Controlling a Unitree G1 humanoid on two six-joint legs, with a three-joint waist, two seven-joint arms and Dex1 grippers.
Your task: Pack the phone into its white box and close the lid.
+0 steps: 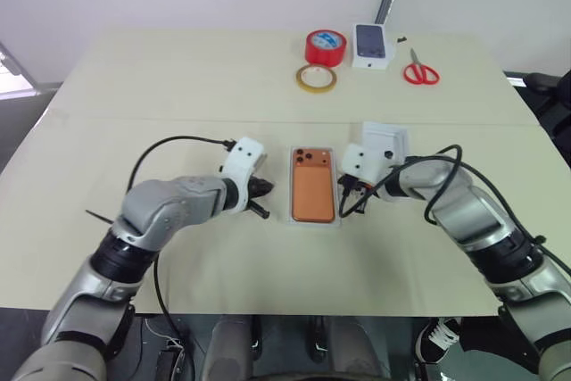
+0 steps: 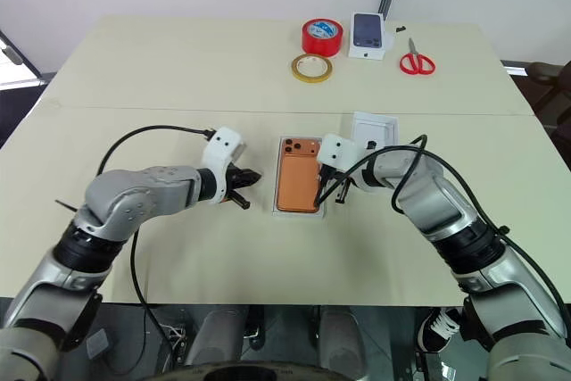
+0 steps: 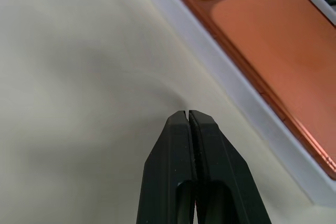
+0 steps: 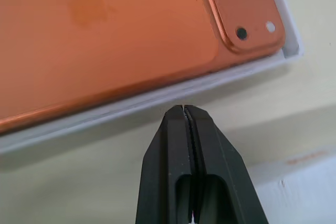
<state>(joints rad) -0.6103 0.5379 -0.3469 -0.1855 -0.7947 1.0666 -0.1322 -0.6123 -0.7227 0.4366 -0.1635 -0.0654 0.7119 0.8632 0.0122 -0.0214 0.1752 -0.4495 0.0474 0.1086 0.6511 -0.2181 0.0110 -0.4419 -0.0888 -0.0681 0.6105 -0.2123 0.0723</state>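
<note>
Phone [image 1: 314, 186] face-down in white box [image 3: 252, 98], between both grippers; left gripper [image 3: 188, 116] pinched together, empty; right gripper [image 4: 184, 111] likewise; lid [image 1: 385, 138] beyond right gripper, light stiff card, likely slippery; pinch by long edges.

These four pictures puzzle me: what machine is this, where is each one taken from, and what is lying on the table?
It is a humanoid robot with two arms. The two wide pictures come from cameras in its head, looking down over a table. The two close-ups come from cameras on its wrists, looking along each gripper's black fingers.

In the middle, the orange phone lies camera side up in the white box. The left gripper and the right gripper sit on either side of it, both shut and holding nothing. Behind the right gripper lies a white cardboard piece, possibly the lid.

Along the far edge lie red tape, yellow tape, a small printed box and red scissors.
</note>
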